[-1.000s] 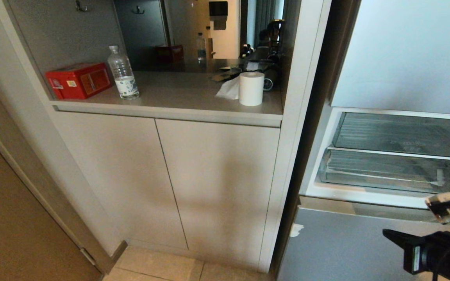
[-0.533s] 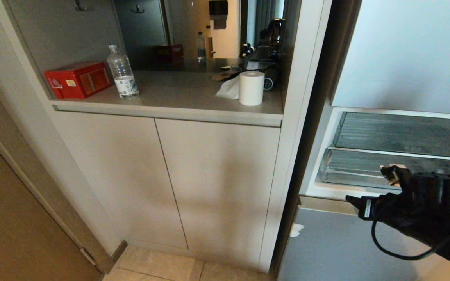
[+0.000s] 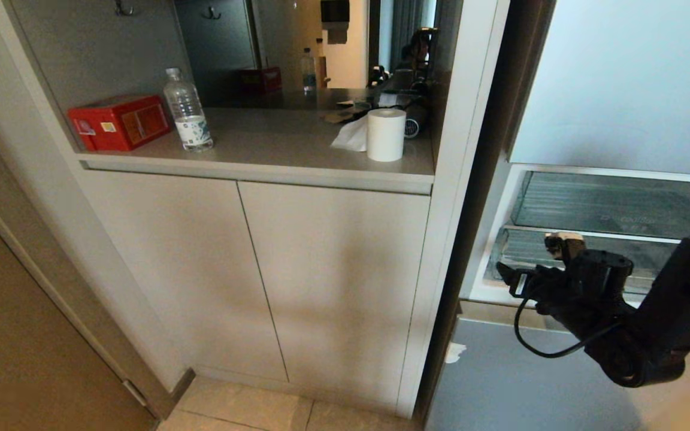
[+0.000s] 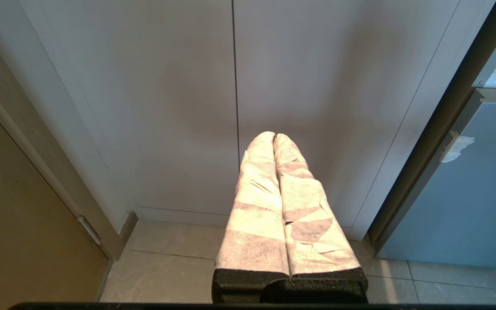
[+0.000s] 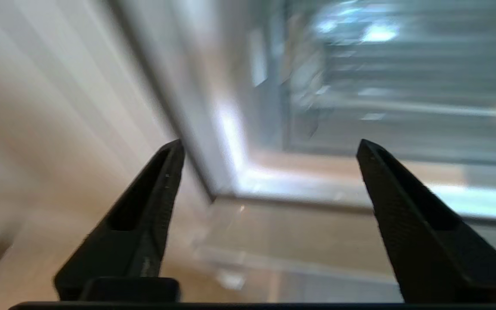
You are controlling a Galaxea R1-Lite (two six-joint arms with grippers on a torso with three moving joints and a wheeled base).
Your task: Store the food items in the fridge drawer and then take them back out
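Note:
The food items are out of view. The clear fridge drawer (image 3: 650,260) sits in the open fridge compartment at the right, under a second clear bin. My right gripper (image 3: 530,257) hangs in front of the drawer's left end, just above the fridge's white sill. In the right wrist view this gripper (image 5: 269,144) is open, with nothing between its black fingers (image 5: 157,189), and the fridge's blurred inner corner lies ahead. My left gripper (image 4: 274,136) is parked low, facing the cabinet doors, its cloth-wrapped fingers pressed together and empty.
A counter niche (image 3: 297,158) holds a red box (image 3: 120,123), a water bottle (image 3: 188,111) and a paper roll (image 3: 386,134). Cabinet doors (image 3: 261,269) stand below it. A silver-blue fridge door panel (image 3: 489,383) is under the open compartment, another (image 3: 620,84) above.
My right arm has come from the lower right corner and swung left, to the front of the fridge drawer. The left arm and the scene are unchanged.

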